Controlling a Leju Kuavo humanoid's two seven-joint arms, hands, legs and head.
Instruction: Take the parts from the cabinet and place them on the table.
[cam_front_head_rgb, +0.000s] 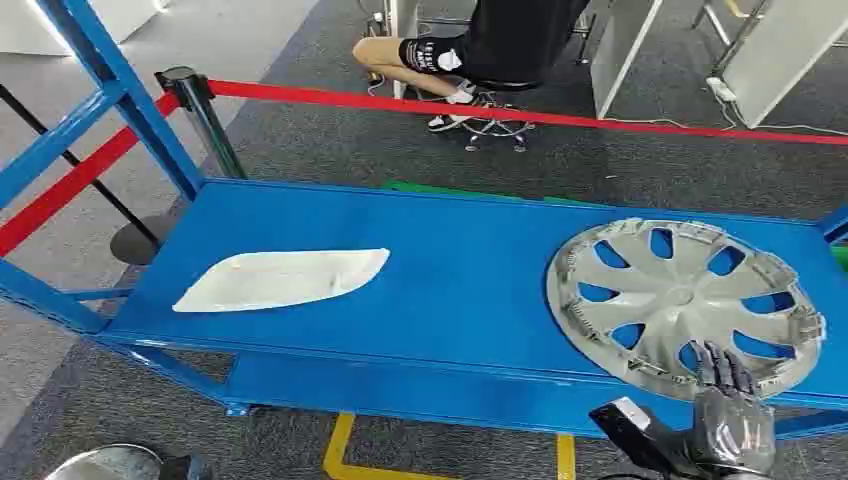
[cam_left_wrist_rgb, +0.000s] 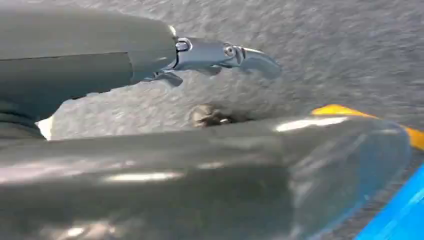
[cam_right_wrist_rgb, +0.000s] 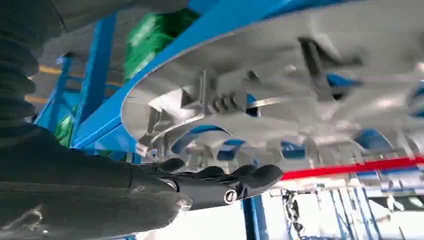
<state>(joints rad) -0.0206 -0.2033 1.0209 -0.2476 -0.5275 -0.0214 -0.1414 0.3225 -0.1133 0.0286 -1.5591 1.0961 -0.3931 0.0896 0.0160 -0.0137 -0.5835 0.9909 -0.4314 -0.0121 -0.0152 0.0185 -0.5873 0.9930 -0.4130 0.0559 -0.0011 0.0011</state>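
A silver hubcap (cam_front_head_rgb: 680, 300) lies flat at the right end of the blue cabinet shelf (cam_front_head_rgb: 460, 250). A flat white plastic part (cam_front_head_rgb: 285, 278) rests on the shelf's left half. My right hand (cam_front_head_rgb: 733, 420) reaches in from the front edge, its fingers stretched onto the hubcap's near rim. In the right wrist view the dark fingers (cam_right_wrist_rgb: 225, 180) lie straight along the ribbed hubcap (cam_right_wrist_rgb: 300, 75) with the thumb apart, not closed around it. My left hand (cam_left_wrist_rgb: 150, 165) hangs over grey carpet with its fingers (cam_left_wrist_rgb: 220, 55) spread and nothing in it.
Blue frame uprights (cam_front_head_rgb: 110, 80) rise at the shelf's left end. Behind it, a red barrier belt (cam_front_head_rgb: 520, 115) runs from a black post (cam_front_head_rgb: 205, 115), with a person seated on a chair (cam_front_head_rgb: 480, 45) beyond. Yellow floor tape (cam_front_head_rgb: 340, 450) runs below the shelf's front edge.
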